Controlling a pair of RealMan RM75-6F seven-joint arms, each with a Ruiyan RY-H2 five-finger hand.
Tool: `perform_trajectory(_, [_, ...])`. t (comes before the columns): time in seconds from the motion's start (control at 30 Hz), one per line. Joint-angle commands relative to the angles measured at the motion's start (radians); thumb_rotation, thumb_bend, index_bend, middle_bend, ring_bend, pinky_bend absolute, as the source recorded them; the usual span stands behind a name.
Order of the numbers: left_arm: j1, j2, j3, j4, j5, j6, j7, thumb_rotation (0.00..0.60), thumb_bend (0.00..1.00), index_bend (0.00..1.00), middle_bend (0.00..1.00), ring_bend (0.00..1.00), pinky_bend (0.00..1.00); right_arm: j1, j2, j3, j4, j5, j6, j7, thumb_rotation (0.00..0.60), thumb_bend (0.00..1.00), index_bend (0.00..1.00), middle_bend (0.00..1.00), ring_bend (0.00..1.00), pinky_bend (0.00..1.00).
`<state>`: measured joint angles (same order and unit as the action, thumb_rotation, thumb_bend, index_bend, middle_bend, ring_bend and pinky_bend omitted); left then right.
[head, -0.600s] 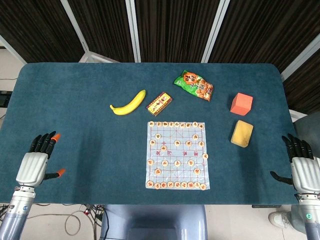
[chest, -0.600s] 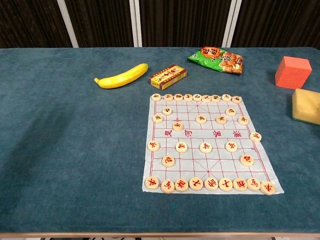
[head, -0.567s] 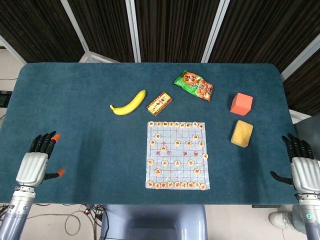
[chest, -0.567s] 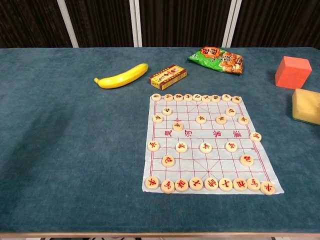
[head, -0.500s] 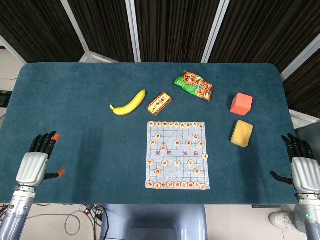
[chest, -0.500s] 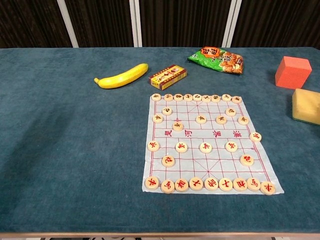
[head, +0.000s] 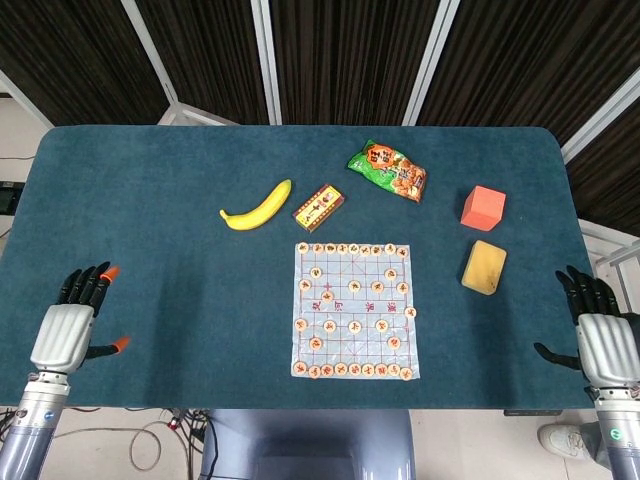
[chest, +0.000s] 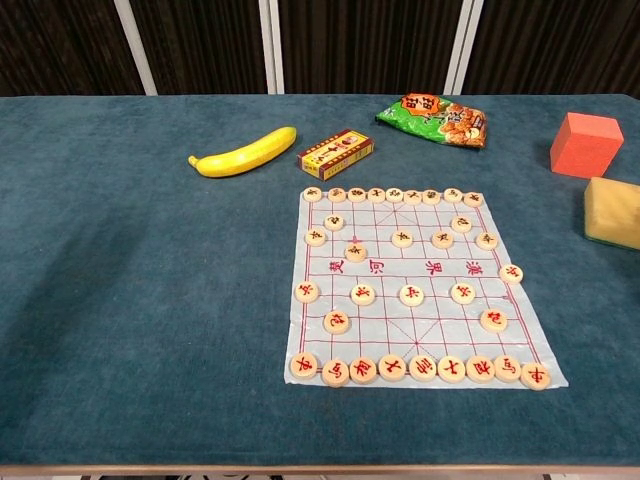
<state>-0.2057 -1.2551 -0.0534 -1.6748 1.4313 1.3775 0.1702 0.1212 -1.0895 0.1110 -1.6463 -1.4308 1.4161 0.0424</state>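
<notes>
Snack bag (head: 388, 170), seemingly sealed, lies behind chess sheet (head: 353, 311).

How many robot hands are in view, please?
2. Left hand at the table's near left corner, right hand at its near right corner; the chest view shows neither.

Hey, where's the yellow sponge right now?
In the head view the yellow sponge lies on the table's right side, just below the orange block and right of the chess board, nearest the right hand.
</notes>
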Motion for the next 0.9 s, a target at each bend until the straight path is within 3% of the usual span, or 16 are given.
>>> perform_trajectory(0.03, [0.0,0.001,0.0,0.0,0.0,0.0,-0.002,0.6,0.0,0.0,0.0,0.0,0.0,0.014,0.015,0.004,-0.025,0.005,-0.025,0.002,0.6,0.13,0.0,0.0,0.0,0.0])
perform_trajectory(0.2, [0.0,0.003,-0.002,-0.001,-0.002,0.0,-0.009,0.6,0.0,0.0,0.0,0.0,0.0,0.067,0.04,0.035,-0.078,0.027,-0.088,-0.013,0.6,0.13,0.0,0.03,0.04,0.03])
perform_trajectory(0.3, [-0.002,0.004,-0.002,-0.001,-0.001,-0.003,-0.011,0.6,0.0,0.0,0.0,0.0,0.0,0.117,0.065,0.072,-0.129,0.049,-0.134,-0.046,0.6,0.13,0.0,0.15,0.17,0.17])
perform_trajectory(0.47, [-0.004,0.004,-0.001,-0.002,-0.001,-0.007,-0.013,0.6,0.0,0.0,0.0,0.0,0.0,0.206,0.087,0.131,-0.203,0.107,-0.216,-0.124,0.6,0.13,0.11,0.58,0.64,0.58])
perform_trajectory(0.57, [-0.005,0.003,-0.002,-0.002,-0.001,-0.009,-0.016,0.6,0.0,0.0,0.0,0.0,0.0,0.261,0.089,0.159,-0.25,0.169,-0.277,-0.172,0.6,0.13,0.21,0.81,0.86,0.75])
perform_trajectory(0.73, [-0.006,0.004,-0.004,-0.007,-0.009,-0.014,-0.024,0.6,0.0,0.0,0.0,0.0,0.0,0.369,0.063,0.167,-0.3,0.288,-0.396,-0.304,0.6,0.13,0.33,0.99,0.99,0.84])
perform_trajectory(0.9, [-0.007,0.004,-0.009,-0.007,-0.012,-0.012,-0.034,0.6,0.0,0.0,0.0,0.0,0.0,0.451,-0.023,0.146,-0.314,0.422,-0.435,-0.441,0.6,0.13,0.36,1.0,1.0,0.86])
